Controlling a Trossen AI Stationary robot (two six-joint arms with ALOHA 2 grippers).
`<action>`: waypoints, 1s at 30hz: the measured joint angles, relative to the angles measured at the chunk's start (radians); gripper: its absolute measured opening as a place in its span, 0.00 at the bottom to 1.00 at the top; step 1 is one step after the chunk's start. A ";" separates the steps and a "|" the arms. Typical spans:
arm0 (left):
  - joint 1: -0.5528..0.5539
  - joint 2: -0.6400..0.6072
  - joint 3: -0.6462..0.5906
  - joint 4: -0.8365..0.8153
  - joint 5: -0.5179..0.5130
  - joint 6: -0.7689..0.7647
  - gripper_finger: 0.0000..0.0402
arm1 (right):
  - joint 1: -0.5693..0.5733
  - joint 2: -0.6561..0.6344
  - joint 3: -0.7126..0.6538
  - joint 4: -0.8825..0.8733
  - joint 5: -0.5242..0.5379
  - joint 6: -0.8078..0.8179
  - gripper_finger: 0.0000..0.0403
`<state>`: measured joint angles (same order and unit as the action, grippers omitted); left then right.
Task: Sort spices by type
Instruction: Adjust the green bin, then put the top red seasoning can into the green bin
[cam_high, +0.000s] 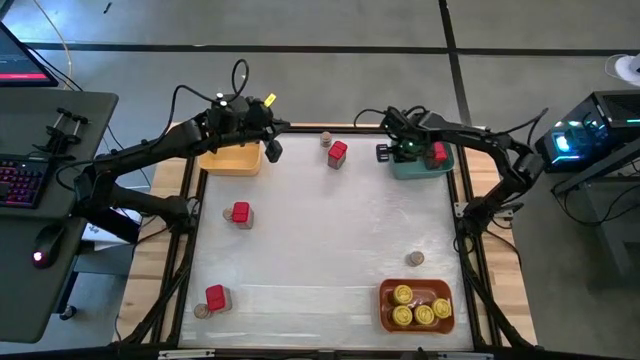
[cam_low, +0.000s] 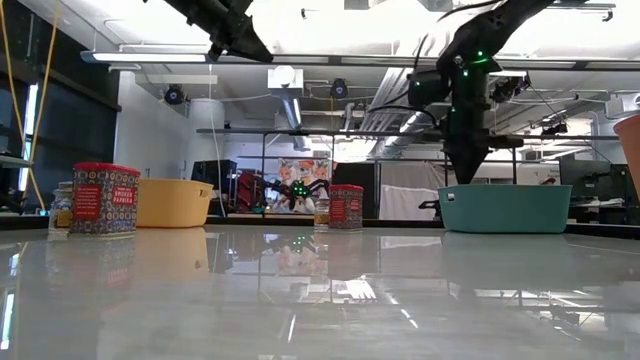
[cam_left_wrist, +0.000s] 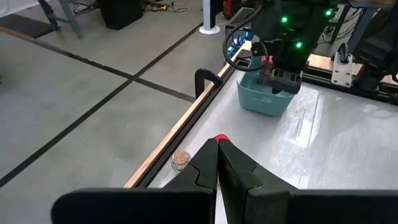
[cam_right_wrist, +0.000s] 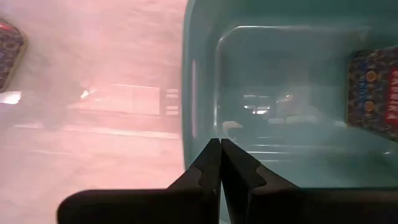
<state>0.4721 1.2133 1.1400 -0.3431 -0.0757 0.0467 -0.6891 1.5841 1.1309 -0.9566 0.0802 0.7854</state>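
A pale table (cam_high: 330, 230) fills the high view, with three bins on it. The right gripper (cam_right_wrist: 220, 144) hangs over the left part of the teal bin (cam_high: 420, 165) at the table's far right, its two dark fingers pressed together and holding nothing. Well to the right of its fingertips, inside that bin, lies a red boxy tin (cam_right_wrist: 376, 84) with a patterned dark label, flat on the bin floor.

The left gripper (cam_left_wrist: 217, 144) hovers just beside the yellow bin (cam_high: 232, 158) at the far left, fingers likewise closed tight and empty. Ahead of its tips a second red tin (cam_high: 337, 153) stands on the table, between the two grippers. Just beside that tin sits a small tan-brown round jar (cam_left_wrist: 180, 159), close to the table's far edge.

Well away from both grippers, toward the near side, a third red tin (cam_high: 240, 213) stands right beside a small brown jar, and a fourth red tin (cam_high: 216, 297) stands at the near left corner with another small brown jar (cam_high: 201, 311) touching it. The orange bin (cam_high: 385, 310) at the near right holds four round yellow-lidded jars (cam_high: 421, 306), packed together. One more tan jar (cam_high: 415, 259) sits on the bare table just beyond that bin.
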 joint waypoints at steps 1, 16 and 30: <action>0.000 0.000 0.000 0.000 0.000 0.000 0.00 | 0.004 0.002 0.000 0.006 -0.001 0.001 0.00; 0.000 0.000 0.000 -0.005 0.000 0.010 0.00 | 0.018 0.057 0.000 0.161 -0.059 0.059 0.00; 0.000 0.000 0.000 -0.047 -0.011 0.010 0.00 | 0.008 -0.073 0.080 0.209 -0.024 -0.026 0.00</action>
<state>0.4722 1.2137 1.1400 -0.3905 -0.0872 0.0570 -0.6814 1.5112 1.2107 -0.7472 0.0567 0.7590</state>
